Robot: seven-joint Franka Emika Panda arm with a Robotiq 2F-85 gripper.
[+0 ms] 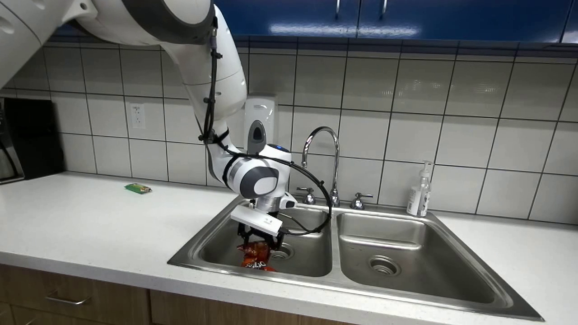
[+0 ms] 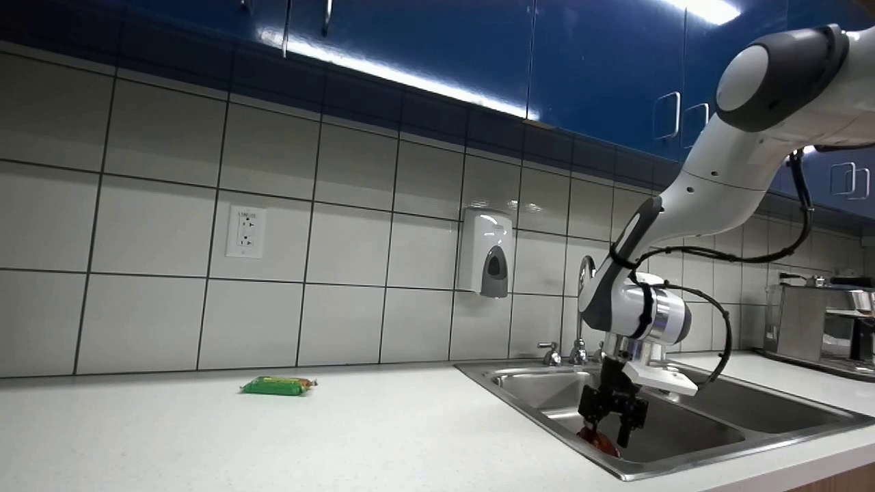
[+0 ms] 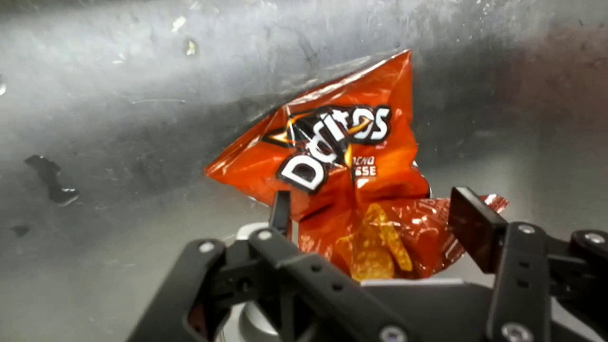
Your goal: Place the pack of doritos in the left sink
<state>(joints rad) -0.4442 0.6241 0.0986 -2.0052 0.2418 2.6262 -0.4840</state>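
One chip bag [image 3: 351, 156], wrist-view centre, in left sink [image 1: 311, 259] of two; jaws wide; one green packet [image 1: 137, 188], left in both exterior views.

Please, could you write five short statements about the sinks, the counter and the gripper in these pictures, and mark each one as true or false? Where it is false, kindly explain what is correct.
1. The pack of doritos lies in the left sink. True.
2. The gripper is shut tightly on the pack of doritos. False: the gripper is open, its jaws apart.
3. A small green packet lies on the white counter. True.
4. The pump bottle lies on its side. False: the pump bottle stands upright at the back edge of the right sink.
5. The brand name on the pack of doritos is readable in the wrist view. True.
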